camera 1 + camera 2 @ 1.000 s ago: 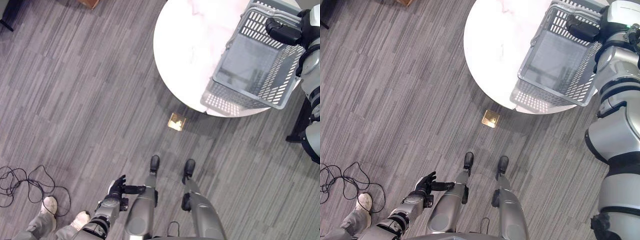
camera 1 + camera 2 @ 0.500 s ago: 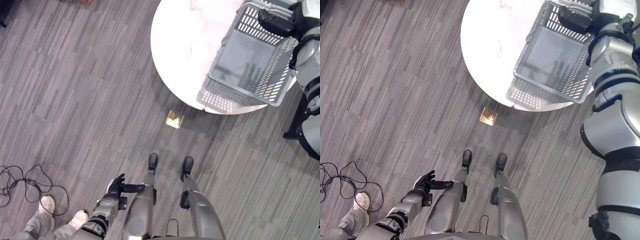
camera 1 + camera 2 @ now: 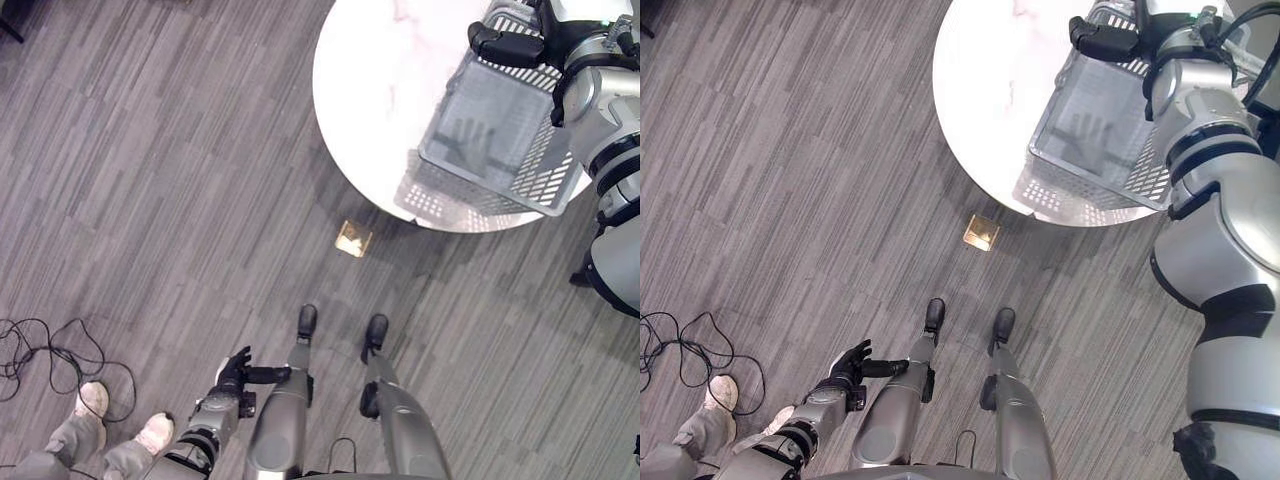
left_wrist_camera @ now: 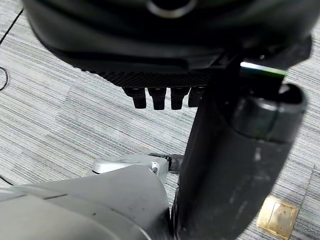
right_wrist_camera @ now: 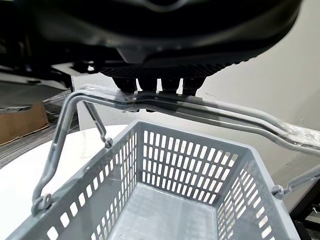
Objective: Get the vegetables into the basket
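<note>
A grey slotted plastic basket is at the right part of the round white marble table. Its floor is bare. My right hand is above the basket's far rim, its fingers open by the two grey wire handles. Whether the basket touches the tabletop I cannot tell. My left hand hangs low beside my body over the floor, fingers relaxed and holding nothing.
A small brass floor plate lies in the grey striped carpet just before the table's near edge. A person's legs and light shoes stand at the lower left, close to my left arm.
My right hand has moved leftward over the table, and the basket has stayed about where it was. The person's shoes have shifted slightly. My left hand has stayed put.
</note>
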